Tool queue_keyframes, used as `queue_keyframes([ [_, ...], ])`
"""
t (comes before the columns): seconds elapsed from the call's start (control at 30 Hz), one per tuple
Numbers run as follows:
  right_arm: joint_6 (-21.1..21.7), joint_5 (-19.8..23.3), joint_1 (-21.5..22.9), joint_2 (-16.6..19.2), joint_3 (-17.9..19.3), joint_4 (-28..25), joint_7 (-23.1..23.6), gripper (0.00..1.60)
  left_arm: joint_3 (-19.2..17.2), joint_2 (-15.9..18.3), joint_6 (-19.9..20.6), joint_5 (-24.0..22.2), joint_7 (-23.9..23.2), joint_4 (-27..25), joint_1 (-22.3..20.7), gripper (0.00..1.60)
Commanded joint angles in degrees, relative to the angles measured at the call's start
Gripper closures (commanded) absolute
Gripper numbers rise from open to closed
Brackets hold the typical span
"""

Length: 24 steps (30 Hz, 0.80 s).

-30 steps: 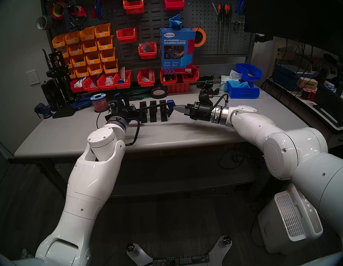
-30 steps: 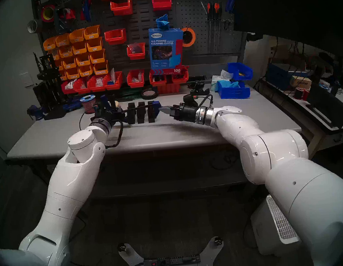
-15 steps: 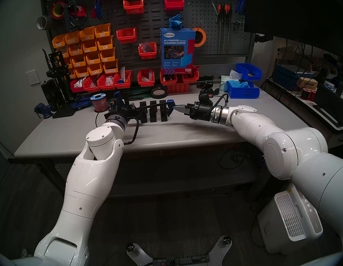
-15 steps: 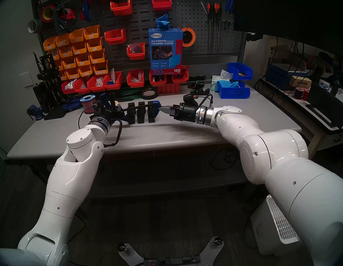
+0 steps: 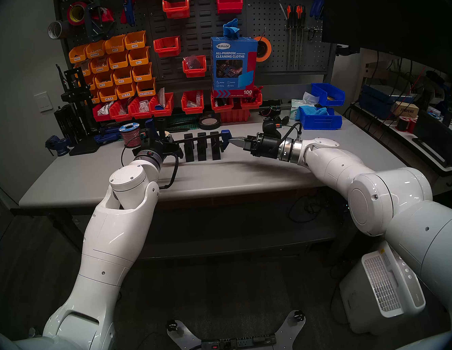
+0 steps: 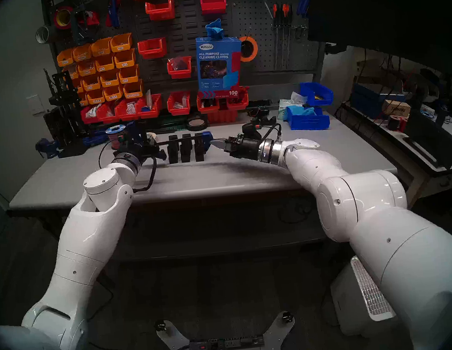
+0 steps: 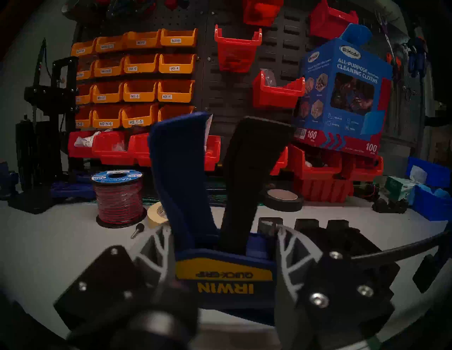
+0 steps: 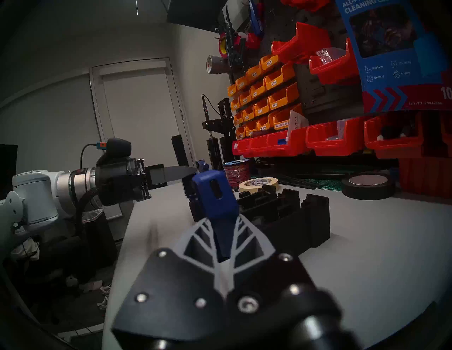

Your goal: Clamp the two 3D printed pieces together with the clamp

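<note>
Left gripper point(image 7: 221, 276) closed on clamp point(image 7: 223, 278) body, handles up; bar running level rightward over the three 3D printed pieces point(image 5: 202, 146) to right gripper point(image 8: 223, 240), pinched on blue end jaw; sliding jaw apparently short of blocks.

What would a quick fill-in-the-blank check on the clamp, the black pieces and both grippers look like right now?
1. The left gripper is closed on the clamp's body, across its ____ label.
2. The right gripper pinches the clamp's ____ end jaw.
3. The clamp's thin bar runs across the top of the three black pieces, which stand on the ____.

Missing words: yellow IRWIN; blue; table
</note>
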Motion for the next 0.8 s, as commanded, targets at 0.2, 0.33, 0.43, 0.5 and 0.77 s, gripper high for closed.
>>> queue_keyframes([
  [0.2, 0.2, 0.4, 2.5, 0.3, 0.5, -1.2, 0.2, 1.60, -1.6, 0.5, -1.7, 0.3, 0.1, -2.1, -3.2, 1.60],
  [0.33, 0.2, 0.4, 2.5, 0.3, 0.5, -1.2, 0.2, 1.60, -1.5, 0.5, -1.8, 0.3, 0.1, -2.2, -3.2, 1.60],
  [0.43, 0.2, 0.4, 2.6, 0.3, 0.5, -1.1, 0.2, 1.60, -1.4, 0.5, -1.8, 0.4, 0.2, -2.2, -3.3, 1.60],
  [0.5, 0.2, 0.4, 2.6, 0.3, 0.5, -1.1, 0.2, 1.60, -1.4, 0.5, -1.9, 0.4, 0.3, -2.1, -3.5, 1.60],
  [0.77, 0.2, 0.4, 2.6, 0.3, 0.6, -1.1, 0.2, 1.60, -1.0, 0.2, -1.9, 0.5, 0.1, -1.8, -4.2, 1.60],
])
